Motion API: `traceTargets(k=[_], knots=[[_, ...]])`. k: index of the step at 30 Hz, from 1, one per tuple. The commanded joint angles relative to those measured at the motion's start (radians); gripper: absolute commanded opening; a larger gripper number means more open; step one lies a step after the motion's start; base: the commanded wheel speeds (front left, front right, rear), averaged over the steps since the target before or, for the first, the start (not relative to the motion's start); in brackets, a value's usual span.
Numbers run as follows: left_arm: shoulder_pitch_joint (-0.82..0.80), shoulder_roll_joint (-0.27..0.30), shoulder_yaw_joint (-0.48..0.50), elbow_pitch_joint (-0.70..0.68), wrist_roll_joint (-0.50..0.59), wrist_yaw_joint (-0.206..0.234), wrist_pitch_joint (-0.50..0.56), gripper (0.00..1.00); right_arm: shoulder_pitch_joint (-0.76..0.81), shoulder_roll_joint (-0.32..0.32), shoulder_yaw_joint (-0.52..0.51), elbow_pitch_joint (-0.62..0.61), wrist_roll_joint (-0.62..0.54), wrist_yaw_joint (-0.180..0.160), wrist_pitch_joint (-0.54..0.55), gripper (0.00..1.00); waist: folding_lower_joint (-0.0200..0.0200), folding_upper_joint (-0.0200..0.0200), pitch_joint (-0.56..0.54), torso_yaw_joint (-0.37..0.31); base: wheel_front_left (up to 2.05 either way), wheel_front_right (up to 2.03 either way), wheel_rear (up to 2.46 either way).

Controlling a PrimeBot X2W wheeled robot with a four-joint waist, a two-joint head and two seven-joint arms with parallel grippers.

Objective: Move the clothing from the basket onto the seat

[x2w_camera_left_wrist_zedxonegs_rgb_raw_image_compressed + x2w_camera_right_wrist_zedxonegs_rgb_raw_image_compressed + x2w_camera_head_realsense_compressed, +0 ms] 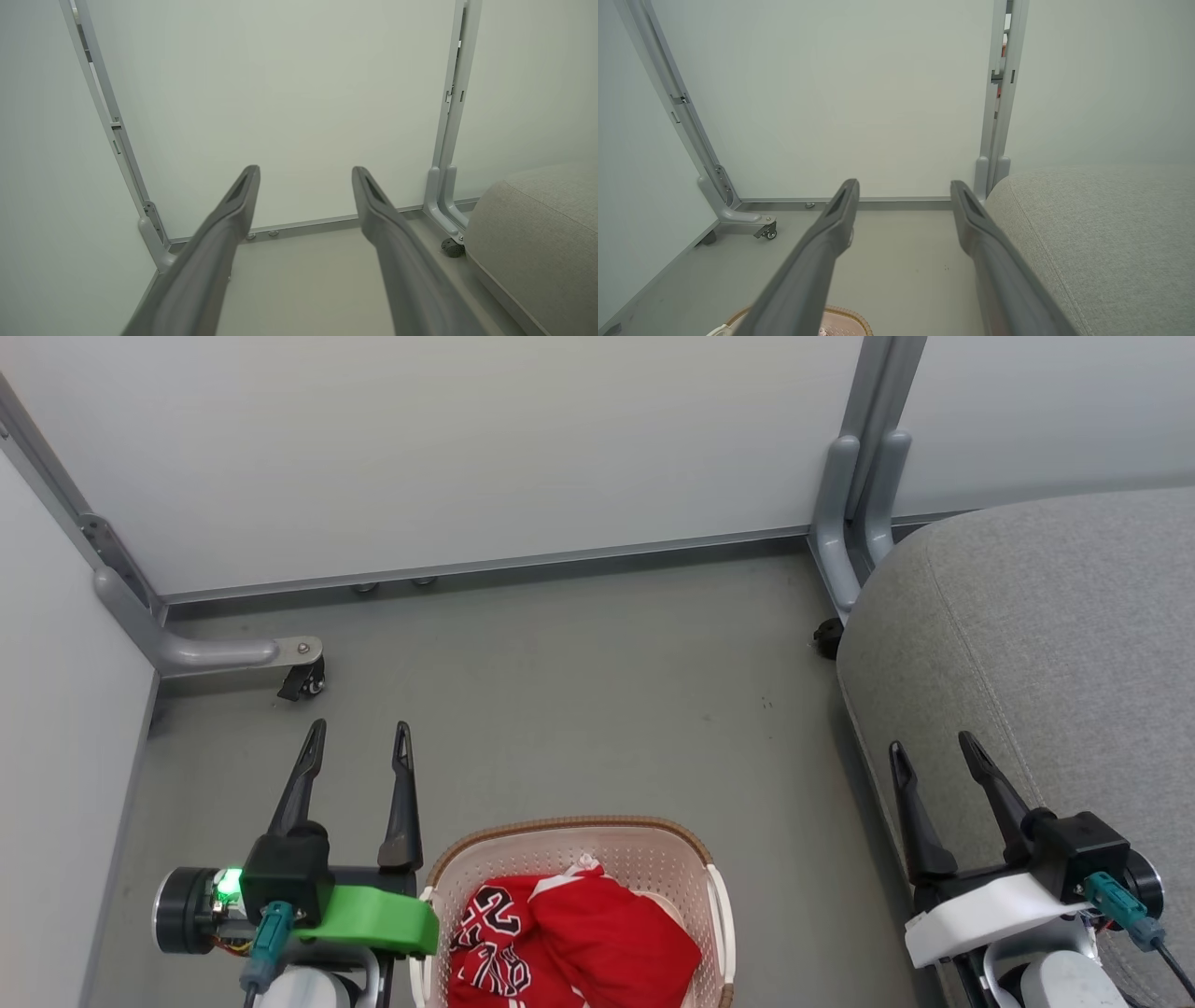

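Clothing (569,943) is lying heaped inside the basket (569,829) at the bottom centre of the head view. A red jersey (487,933) with black-and-white lettering is sitting on the left side of the heap, and a plain red piece (621,943) is lying against it on the right. The basket is standing on the grey floor (597,709). The seat (1055,644) is standing at the right side of the frame, apart from the basket, with a strip of floor between them. The left gripper (359,739) is hanging at the lower left, just beside the left rim of the basket, with its two dark fingers spread wide and holding nothing. The right gripper (934,747) is showing at the lower right, in front of the seat's edge, its fingers also spread apart and empty. Both are pointing toward the pale partition wall (467,448) at the top of the frame, and a small caster (303,683) is resting on the floor at the left.
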Motion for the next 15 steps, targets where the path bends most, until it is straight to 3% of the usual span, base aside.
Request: traceTargets(k=[1,15], knots=[[-0.008,0.002,-0.001,-0.001,0.027,-0.003,-0.006,1.0,0.007,-0.006,0.002,0.002,-0.02,0.0,-0.008,1.0,0.0,0.0101,0.0,0.0,0.0,0.0,0.0],[-0.006,-0.004,0.014,0.012,-0.004,-0.035,-0.01,1.0,0.004,-0.006,0.006,0.018,-0.025,0.0,-0.013,1.0,0.0,0.0104,0.0,0.0,0.0,0.0,0.0]])
